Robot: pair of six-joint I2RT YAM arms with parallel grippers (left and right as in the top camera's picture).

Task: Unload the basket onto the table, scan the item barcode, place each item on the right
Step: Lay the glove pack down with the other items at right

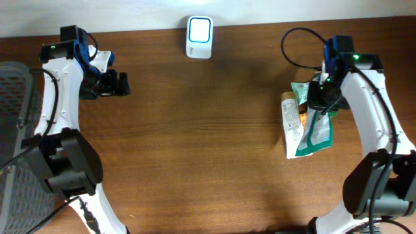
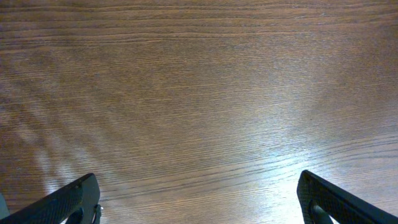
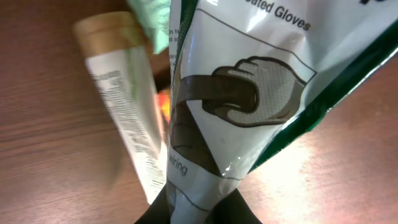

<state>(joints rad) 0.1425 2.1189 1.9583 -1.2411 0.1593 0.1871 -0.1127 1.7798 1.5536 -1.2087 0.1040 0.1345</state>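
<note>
Glove packet [image 1: 316, 133] at the right of the table [image 1: 208, 149], its long axis running from far edge to near, beside a tan-capped tube [image 1: 290, 123]. Right gripper [image 3: 193, 208] pinches its far end. Left gripper [image 1: 120, 83] stands spread wide, holding nothing.

— What's around, apart from the job itself?
— A brown wood-grain tabletop [image 1: 195, 149], with a bright sheen on its grain in the left wrist view.
— Anything else?
— A grey mesh basket [image 1: 14, 97] at the left edge, partly out of frame, and a pale wall [image 1: 130, 13] along the far side.
</note>
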